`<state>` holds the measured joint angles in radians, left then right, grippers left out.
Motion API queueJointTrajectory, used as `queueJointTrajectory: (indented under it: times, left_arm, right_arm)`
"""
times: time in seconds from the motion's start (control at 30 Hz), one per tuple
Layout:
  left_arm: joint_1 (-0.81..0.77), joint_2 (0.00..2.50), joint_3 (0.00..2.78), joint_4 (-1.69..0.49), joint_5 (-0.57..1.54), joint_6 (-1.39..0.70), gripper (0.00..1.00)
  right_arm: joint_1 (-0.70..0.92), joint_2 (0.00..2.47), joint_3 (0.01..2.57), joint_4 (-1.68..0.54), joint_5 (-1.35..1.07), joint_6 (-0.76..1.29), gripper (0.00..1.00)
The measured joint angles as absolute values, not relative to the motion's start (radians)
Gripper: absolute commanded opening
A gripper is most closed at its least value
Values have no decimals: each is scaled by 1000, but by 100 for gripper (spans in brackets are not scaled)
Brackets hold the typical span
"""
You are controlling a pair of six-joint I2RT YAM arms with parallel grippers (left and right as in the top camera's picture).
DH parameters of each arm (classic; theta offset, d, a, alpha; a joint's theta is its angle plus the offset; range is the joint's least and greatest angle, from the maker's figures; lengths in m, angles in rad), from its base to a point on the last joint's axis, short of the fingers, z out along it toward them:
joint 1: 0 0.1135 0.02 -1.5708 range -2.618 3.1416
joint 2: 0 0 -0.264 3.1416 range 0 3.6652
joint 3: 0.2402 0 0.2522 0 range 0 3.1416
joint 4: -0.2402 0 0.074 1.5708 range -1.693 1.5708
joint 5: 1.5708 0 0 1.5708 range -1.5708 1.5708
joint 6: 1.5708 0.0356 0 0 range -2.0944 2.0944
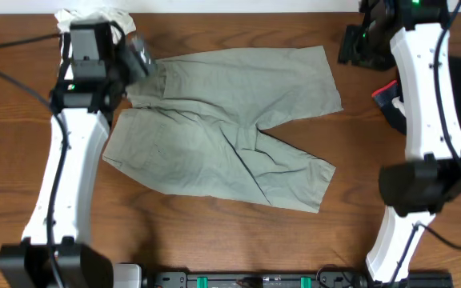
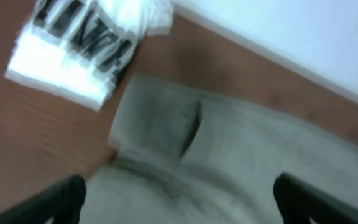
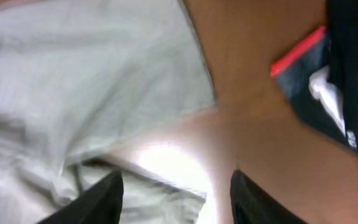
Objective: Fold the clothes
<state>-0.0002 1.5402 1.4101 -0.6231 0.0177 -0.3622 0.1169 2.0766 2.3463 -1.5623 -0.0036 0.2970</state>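
Overhead: the shorts (image 1: 222, 128) lie spread flat on the table (image 1: 214, 240), waistband left, legs fanning right. The left gripper (image 1: 138, 54) sits over the waistband's far corner, and the right gripper (image 1: 357, 44) is just off the far leg's hem.

Left wrist: fingers (image 2: 61, 199) are wide apart and empty, with the waistband right beneath and a white printed tee (image 2: 79, 43) just beyond.

Right wrist: fingers (image 3: 104, 202) are partly spread and hold nothing. The leg hem is below, and a dark red-edged garment (image 3: 347, 74) lies alongside.

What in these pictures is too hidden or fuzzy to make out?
White tee: print blurred in the left wrist view; overhead, the left arm covers part of it.
Dark red-trimmed item: cut off by the right wrist view's edge; overhead, partly behind the right arm.
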Motion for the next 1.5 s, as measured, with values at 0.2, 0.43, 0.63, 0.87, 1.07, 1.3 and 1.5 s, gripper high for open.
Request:
queueJointTrajectory:
  times: [0.2,0.43,0.63,0.87,1.07,1.3,1.5]
  left_arm:
    - [14,1534,1396,-893,19,-415,98]
    - [108,1535,1362,-1008,22,-439,98]
    - [211,1535,1361,-1095,43,-445,98]
    - [232,1534,1254,-1056,118,-445,98]
    - [232,1535,1086,-943,187,-445,98]
    - [244,1535,985,-805,211,-422,98]
    - [274,1535,945,-707,211,-413,98]
  right_arm:
    - [239,1998,2318,-1695,-27,295,57]
    - [374,1981,2161,-1693,-36,321,57]
    - [489,1835,1961,-1694,45,435,64]
    - [608,1554,1668,-1637,92,575,73]
    - [696,1499,1370,-1467,46,645,73]
    - [778,1499,1185,-1375,-19,726,72]
    - [830,1497,1122,-1348,-26,832,75]
